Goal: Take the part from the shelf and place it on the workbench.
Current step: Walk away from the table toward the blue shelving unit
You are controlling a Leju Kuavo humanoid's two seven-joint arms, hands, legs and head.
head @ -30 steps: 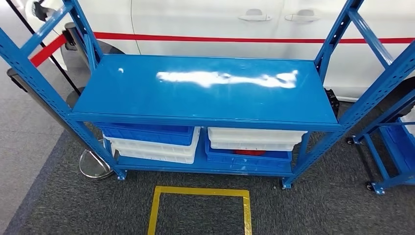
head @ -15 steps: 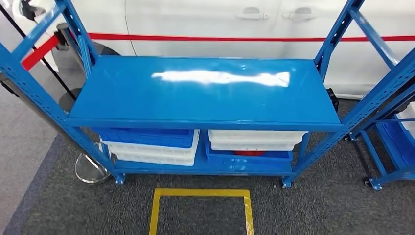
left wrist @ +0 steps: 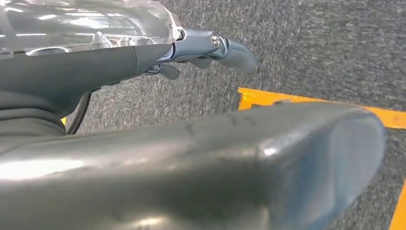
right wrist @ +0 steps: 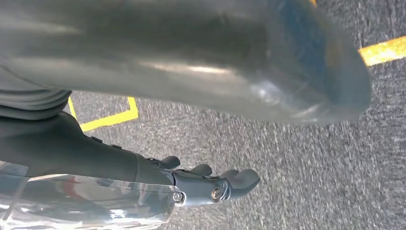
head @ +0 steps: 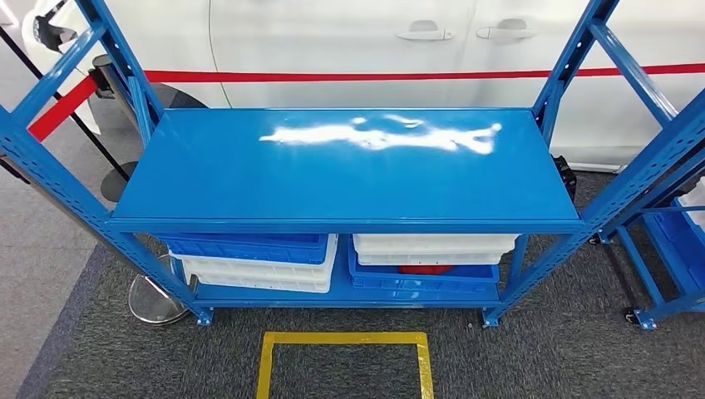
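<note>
Two tiers make up the blue shelf (head: 349, 170) I am facing: its top surface is bare with a glare patch, and beneath it sit stacked white and blue bins, where a red part (head: 425, 269) peeks out of the blue bin (head: 424, 278) under the white bin (head: 432, 247), on the shelf's right side. Below the shelf's front edge a yellow square (head: 345, 357) is taped on the grey carpet. My left robot hand (left wrist: 210, 48) and right robot hand (right wrist: 210, 184) each hang over that carpet holding nothing, fingers loosely extended and apart.
</note>
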